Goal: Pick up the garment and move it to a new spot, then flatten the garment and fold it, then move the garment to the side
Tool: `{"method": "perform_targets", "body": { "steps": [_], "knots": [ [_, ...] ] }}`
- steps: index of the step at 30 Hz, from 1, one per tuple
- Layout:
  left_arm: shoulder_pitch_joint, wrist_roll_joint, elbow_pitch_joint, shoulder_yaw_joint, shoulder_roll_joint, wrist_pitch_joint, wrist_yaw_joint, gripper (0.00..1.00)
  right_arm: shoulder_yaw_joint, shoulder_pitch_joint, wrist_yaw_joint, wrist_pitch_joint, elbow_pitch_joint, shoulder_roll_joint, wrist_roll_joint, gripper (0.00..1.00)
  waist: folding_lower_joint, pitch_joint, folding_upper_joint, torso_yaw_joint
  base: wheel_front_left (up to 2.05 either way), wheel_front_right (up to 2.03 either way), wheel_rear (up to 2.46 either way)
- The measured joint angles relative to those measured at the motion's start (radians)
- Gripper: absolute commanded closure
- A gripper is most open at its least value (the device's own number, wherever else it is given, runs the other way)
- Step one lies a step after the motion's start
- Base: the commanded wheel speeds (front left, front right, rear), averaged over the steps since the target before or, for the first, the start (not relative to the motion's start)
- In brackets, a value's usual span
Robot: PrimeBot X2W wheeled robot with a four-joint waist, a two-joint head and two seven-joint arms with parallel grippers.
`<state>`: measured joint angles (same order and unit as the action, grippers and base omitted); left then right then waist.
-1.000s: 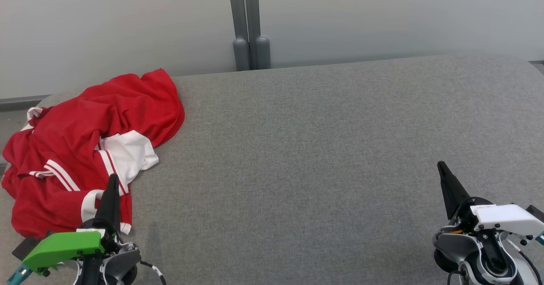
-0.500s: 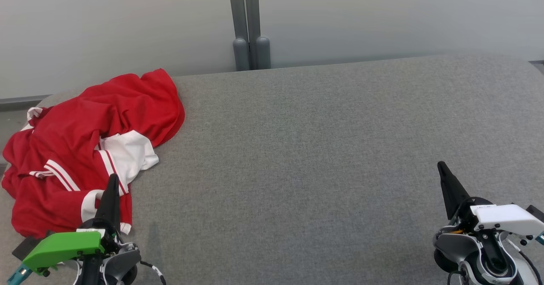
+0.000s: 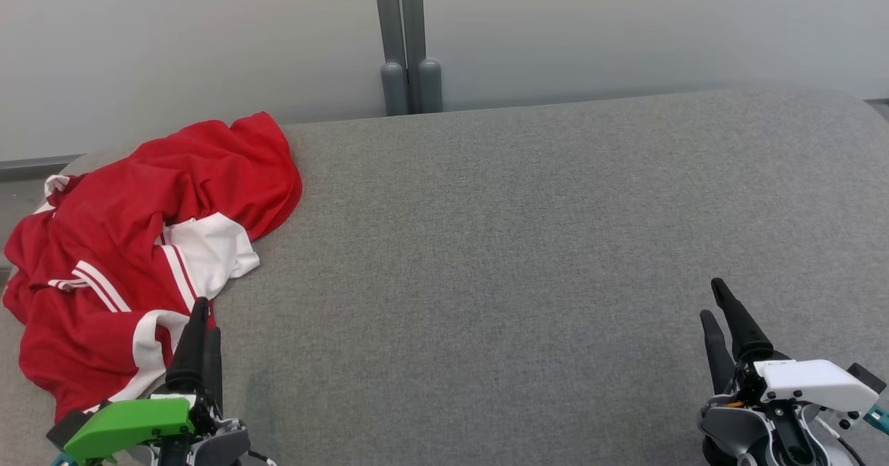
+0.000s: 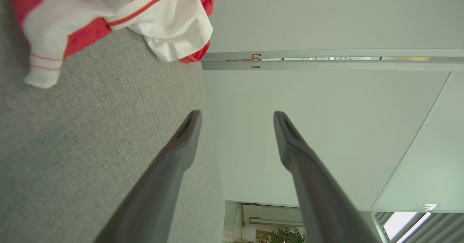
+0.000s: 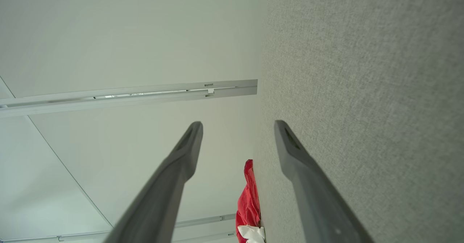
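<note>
A crumpled red garment with white striped sleeves lies heaped at the far left of the grey fabric surface. My left gripper stands open at the garment's near right edge, its fingers beside the white cuff, with nothing between them. In the left wrist view the left gripper is open and the garment lies ahead and to the left, apart from the fingertips. My right gripper stands open and empty at the near right, far from the garment. The right wrist view has the right gripper open, the garment small in the distance.
A pale wall runs behind the surface, with a grey double post at its middle. The garment's left side hangs near the surface's left edge. Bare grey fabric spreads across the middle and right.
Both grippers have opened, so two fingers of each now show apart. The left gripper has shifted slightly right and the right one slightly lower. The garment has not moved.
</note>
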<state>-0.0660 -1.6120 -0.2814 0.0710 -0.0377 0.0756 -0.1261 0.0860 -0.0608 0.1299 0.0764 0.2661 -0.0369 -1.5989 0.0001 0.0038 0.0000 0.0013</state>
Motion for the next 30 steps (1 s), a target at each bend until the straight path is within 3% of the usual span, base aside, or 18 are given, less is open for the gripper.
{"method": "perform_targets", "body": {
  "steps": [10,30],
  "knots": [
    [0.01,0.099,-0.001,-0.034,0.0,-0.046,0.0,0.0,-0.029,0.016,0.0,-0.045,-0.034,-0.01,0.14,0.0,0.0,-0.002,0.0,0.002,0.0,0.0,0.0],
    [0.039,0.632,-0.006,-0.072,-0.004,-0.124,0.052,0.0,-0.09,0.034,0.0,-0.123,-0.097,-0.067,0.684,0.0,0.0,-0.01,0.0,0.006,0.0,0.0,0.0]
  ]
}}
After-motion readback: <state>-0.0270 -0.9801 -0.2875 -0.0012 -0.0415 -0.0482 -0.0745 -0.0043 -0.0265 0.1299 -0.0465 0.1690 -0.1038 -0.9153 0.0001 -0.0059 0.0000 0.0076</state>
